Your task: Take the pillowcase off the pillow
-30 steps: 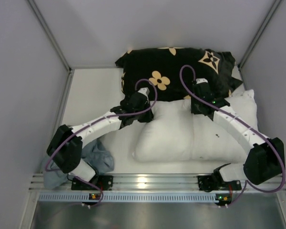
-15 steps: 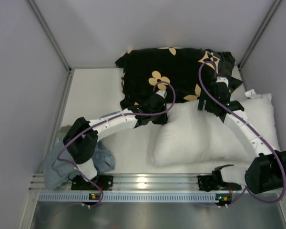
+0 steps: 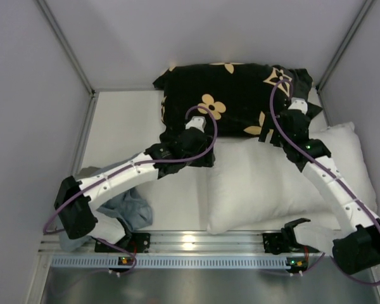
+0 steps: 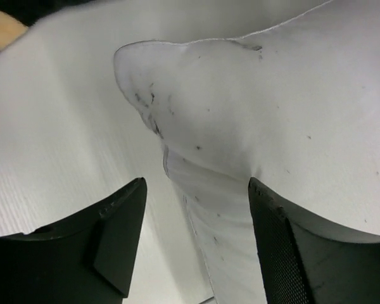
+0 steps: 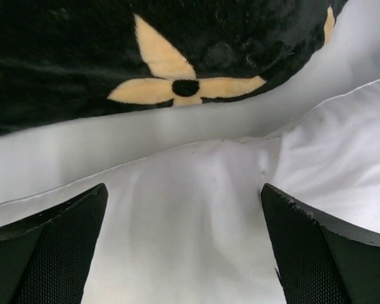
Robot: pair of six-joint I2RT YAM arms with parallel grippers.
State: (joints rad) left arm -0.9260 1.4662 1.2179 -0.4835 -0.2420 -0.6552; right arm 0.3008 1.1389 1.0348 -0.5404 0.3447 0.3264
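The plump white pillow (image 3: 266, 187) lies bare at the right of the table, with small dark specks on its corner (image 4: 196, 95). The grey-blue pillowcase (image 3: 132, 212) sits crumpled at the near left, partly under the left arm and apart from the pillow. My left gripper (image 3: 202, 154) (image 4: 196, 183) is open at the pillow's far left corner, its fingers either side of the corner without pinching it. My right gripper (image 3: 271, 134) (image 5: 184, 187) stands wide open just above the pillow's far edge, with only white fabric (image 5: 190, 240) below it.
A black pillow with tan flower shapes (image 3: 234, 95) (image 5: 177, 57) lies along the back wall, just beyond the white pillow's far edge. Grey walls close in on both sides. A metal rail (image 3: 196, 244) with both arm bases runs along the near edge.
Both grippers were shut on the pillow's far edge and have opened, the right first, then the left. The pillow has slid right, and the right arm moved that way.
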